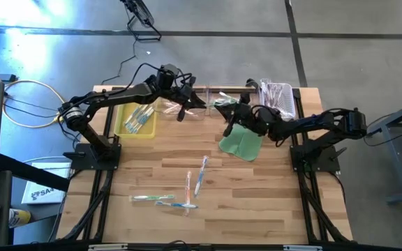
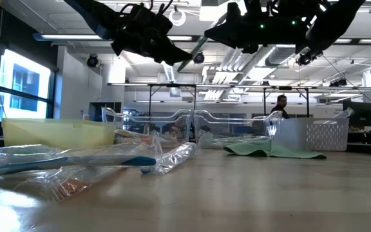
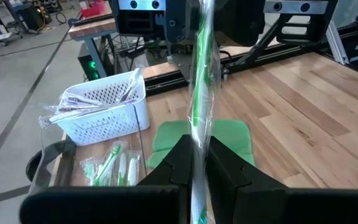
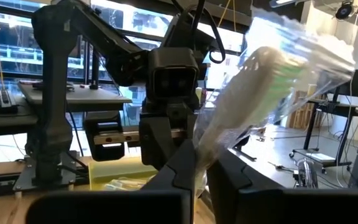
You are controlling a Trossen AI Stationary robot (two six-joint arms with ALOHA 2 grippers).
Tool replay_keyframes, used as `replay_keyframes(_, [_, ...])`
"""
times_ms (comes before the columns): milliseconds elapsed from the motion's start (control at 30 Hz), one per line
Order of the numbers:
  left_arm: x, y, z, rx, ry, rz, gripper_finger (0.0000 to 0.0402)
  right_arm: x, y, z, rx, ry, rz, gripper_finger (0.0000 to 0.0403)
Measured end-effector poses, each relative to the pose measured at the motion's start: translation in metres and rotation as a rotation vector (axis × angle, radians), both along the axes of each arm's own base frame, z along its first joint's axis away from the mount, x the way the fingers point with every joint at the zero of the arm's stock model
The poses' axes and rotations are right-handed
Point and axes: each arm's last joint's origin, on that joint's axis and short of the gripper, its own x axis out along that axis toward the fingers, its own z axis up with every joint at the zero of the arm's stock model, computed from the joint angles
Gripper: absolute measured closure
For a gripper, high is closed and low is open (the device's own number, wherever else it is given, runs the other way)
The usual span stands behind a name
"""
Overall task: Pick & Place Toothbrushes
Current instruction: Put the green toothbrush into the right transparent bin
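Wooden surface under both dark arms, the two meeting above its far edge. Yellow bin at far left with several wrapped toothbrushes inside; white slotted basket at far right holding more wrapped pieces; clear tray along the far edge between them. Green cloth flat on the surface just near of the right claw. Left claw raised over the far middle, clamped tight on a green toothbrush in a glossy wrapper, the brush reaching across toward the right claw. Right claw raised just beside it, above the cloth's far corner, pinched on a wrapped toothbrush with green showing at its tip, the wrapper fanning out past the fingers. Loose toothbrushes scattered on the near middle of the surface, four or so, blue, pink and green parts visible, some crossing each other. Person standing far back in the room beyond the surface.
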Motion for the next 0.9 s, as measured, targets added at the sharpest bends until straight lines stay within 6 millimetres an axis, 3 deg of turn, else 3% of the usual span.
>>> replay_keyframes(267, [0.000,0.000,0.001,0.003,-0.004,0.007,0.0370,0.000,0.000,0.000,0.007,-0.003,-0.021,0.0391])
replay_keyframes(533, [-0.001,0.004,0.000,0.032,0.008,0.088,0.0260,-0.002,-0.003,-0.003,0.053,0.028,-0.113,0.0391])
replay_keyframes(700, [-0.021,0.019,0.013,-0.016,-0.021,0.109,0.0211,-0.012,-0.002,0.013,0.069,-0.023,-0.147,0.0391])
replay_keyframes(900, [-0.046,0.035,0.027,-0.044,-0.050,0.144,0.0202,-0.032,-0.016,0.022,0.213,-0.002,-0.214,0.0391])
